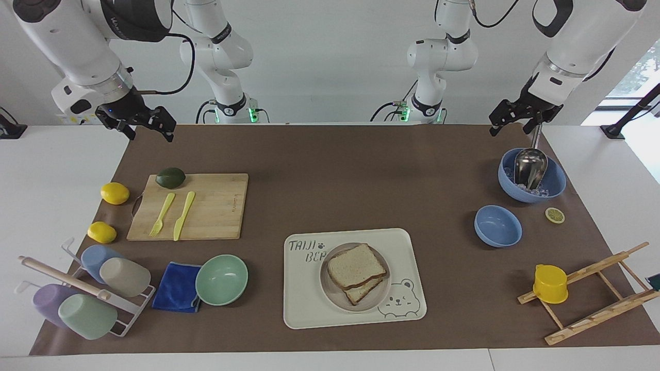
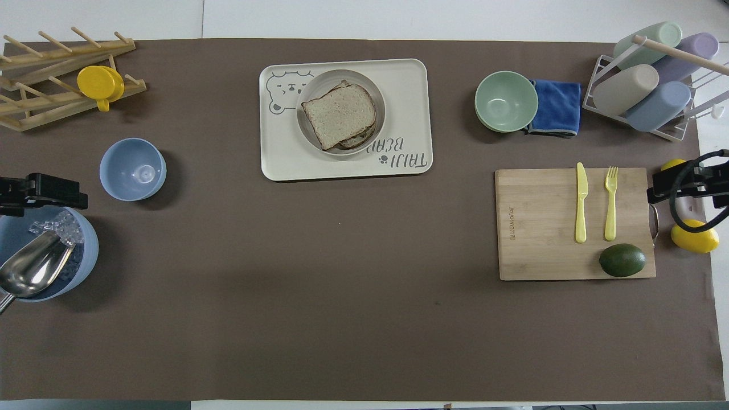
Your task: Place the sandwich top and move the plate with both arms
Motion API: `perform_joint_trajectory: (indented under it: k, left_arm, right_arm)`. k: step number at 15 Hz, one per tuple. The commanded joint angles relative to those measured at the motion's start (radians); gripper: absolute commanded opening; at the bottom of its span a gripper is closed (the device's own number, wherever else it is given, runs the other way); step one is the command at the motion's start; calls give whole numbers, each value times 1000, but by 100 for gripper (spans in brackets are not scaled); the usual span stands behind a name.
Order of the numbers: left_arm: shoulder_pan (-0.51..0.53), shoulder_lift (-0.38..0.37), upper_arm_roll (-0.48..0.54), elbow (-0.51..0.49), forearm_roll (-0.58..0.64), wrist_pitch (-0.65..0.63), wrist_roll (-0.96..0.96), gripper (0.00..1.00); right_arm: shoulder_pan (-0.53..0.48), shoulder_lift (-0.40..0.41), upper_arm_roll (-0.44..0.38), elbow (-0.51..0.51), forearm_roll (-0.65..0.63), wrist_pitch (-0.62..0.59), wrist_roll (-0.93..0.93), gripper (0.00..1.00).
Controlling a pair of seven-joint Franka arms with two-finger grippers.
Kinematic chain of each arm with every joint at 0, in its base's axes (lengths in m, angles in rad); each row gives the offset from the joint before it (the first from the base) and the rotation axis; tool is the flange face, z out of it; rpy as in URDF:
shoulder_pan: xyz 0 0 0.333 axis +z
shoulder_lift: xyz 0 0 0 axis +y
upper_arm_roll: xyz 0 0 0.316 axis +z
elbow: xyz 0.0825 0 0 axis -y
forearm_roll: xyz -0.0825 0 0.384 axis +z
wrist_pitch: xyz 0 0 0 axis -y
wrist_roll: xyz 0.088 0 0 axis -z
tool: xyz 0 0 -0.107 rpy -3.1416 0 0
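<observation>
The sandwich top (image 1: 356, 266) lies on a lower slice on the plate (image 1: 330, 291), which sits on the bear tray (image 1: 309, 309). In the overhead view the sandwich top (image 2: 340, 114) covers most of the plate (image 2: 307, 91). My left gripper (image 1: 521, 121) is open and empty, raised over the mat's edge beside the ice bowl; the overhead view shows the left gripper (image 2: 40, 191) at that bowl's rim. My right gripper (image 1: 147, 126) is open and empty, raised over the mat's corner near the cutting board. It shows in the overhead view (image 2: 683, 182) too. Both are well away from the plate.
A blue bowl with ice and a metal scoop (image 1: 531, 178), a small blue bowl (image 1: 497, 225) and a wooden rack with a yellow cup (image 1: 550, 283) stand at the left arm's end. The cutting board (image 1: 206, 206), green bowl (image 1: 221, 279) and cup rack (image 1: 82, 291) are at the right arm's end.
</observation>
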Motion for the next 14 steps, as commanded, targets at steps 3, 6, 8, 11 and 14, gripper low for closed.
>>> perform_joint_trajectory:
  k: [3,6,8,11,14]
  left_arm:
    - [16,52,-43,69,92,25,32,100]
    - [6,58,-36,74,91,15,32,100]
    - [-10,58,-24,71,91,-3,34,100]
    - [-13,63,-23,71,86,-6,42,100]
    - [-10,75,-23,72,80,-8,42,100]
  right_arm:
    - [-11,-16,4,-14,18,1,-22,100]
    - [-11,-17,4,-14,18,1,-22,100]
    - [-11,-16,4,-14,18,1,-22,100]
    - [-11,-16,4,-14,18,1,-22,100]
    - [-11,-17,4,-14,18,1,-22,100]
